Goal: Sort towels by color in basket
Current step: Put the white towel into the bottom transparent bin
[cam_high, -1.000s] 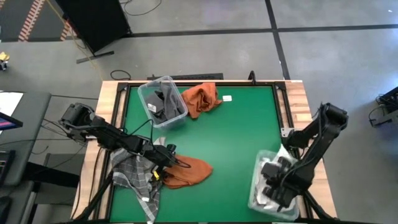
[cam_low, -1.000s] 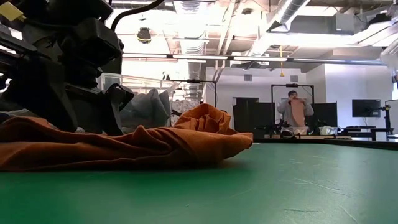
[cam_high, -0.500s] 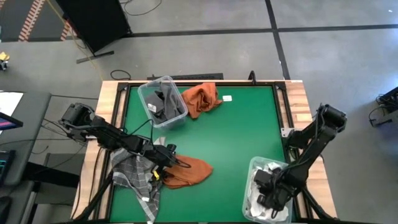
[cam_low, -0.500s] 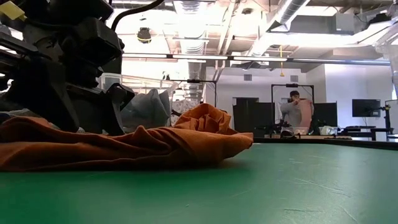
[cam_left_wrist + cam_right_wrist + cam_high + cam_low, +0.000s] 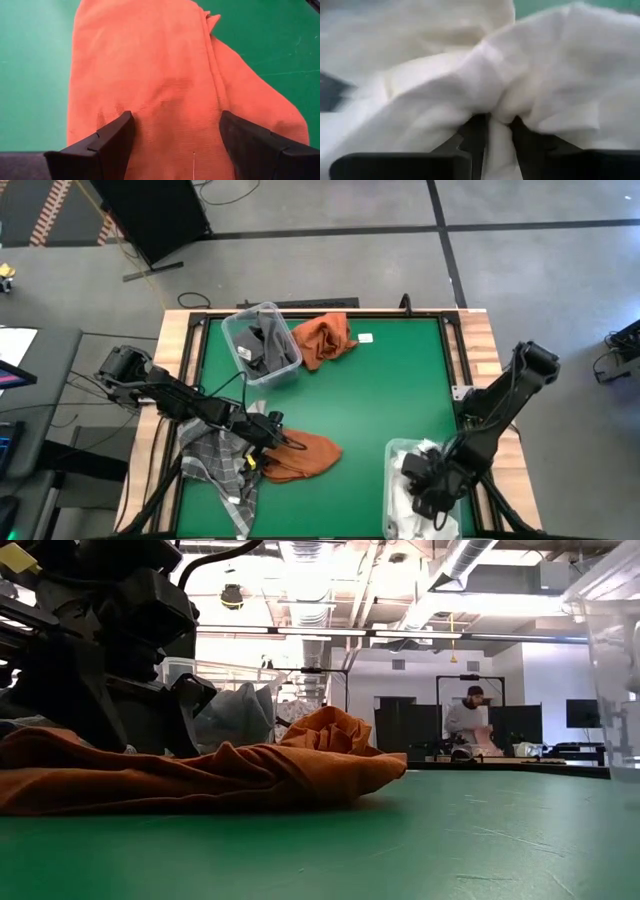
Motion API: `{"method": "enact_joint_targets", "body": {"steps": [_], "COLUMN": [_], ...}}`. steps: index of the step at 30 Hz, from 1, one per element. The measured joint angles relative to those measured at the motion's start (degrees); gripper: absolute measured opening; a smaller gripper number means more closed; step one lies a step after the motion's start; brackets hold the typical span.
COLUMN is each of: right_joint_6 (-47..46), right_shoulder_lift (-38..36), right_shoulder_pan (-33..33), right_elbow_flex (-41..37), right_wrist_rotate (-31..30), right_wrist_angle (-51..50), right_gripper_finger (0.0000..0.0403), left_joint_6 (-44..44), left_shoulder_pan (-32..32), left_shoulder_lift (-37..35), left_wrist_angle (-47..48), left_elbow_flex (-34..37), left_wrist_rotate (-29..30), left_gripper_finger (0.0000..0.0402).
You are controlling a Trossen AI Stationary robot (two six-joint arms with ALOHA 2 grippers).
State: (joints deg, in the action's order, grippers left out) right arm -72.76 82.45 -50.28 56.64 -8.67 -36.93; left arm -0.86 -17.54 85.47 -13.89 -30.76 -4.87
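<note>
Rust-orange towel (image 5: 300,457) flat on the table (image 5: 380,400), front left, straddled by the left end effector (image 5: 172,131) with fingers wide apart, seemingly poised for pickup; right end effector (image 5: 492,125) pinched together on white towel (image 5: 415,495) inside the front-right clear basket (image 5: 392,455), likely depositing.

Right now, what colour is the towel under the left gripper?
Rust-orange towel, clearest in the left wrist view.

Left claw (image 5: 268,442) sits low at the near left, fingers spread wide; right claw (image 5: 422,490) reaches down near right, pinched closed.
</note>
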Motion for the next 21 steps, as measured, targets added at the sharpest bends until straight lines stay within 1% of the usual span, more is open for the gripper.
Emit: {"method": "enact_joint_targets", "body": {"steps": [7, 15, 18, 21], "right_joint_6": [4.3, 5.7, 5.8, 5.8], "right_shoulder_lift": [-4.7, -6.5, -7.1, -7.7], "right_shoulder_pan": [0.7, 0.0, -0.2, -0.4], "right_elbow_flex": [3.6, 5.3, 6.6, 7.9], "right_wrist_rotate": [-0.2, -0.3, -0.3, -0.5], "right_wrist_angle": [-0.3, -2.2, -4.8, -8.0], "right_gripper_finger": [0.0120, 0.0120, 0.0120, 0.0120], "left_joint_6": [-0.2, 0.0, 0.4, 1.2], "left_shoulder_pan": [0.0, 0.0, 0.0, 0.0], "left_shoulder_lift": [0.0, 0.0, 0.0, 0.0], "left_wrist_angle": [0.0, 0.0, 0.0, 0.0], "left_elbow_flex": [0.0, 0.0, 0.0, 0.0], "left_wrist_rotate": [0.6, 0.6, 0.4, -1.6], "left_gripper_finger": [0.0278, 0.0278, 0.0278, 0.0278]}}
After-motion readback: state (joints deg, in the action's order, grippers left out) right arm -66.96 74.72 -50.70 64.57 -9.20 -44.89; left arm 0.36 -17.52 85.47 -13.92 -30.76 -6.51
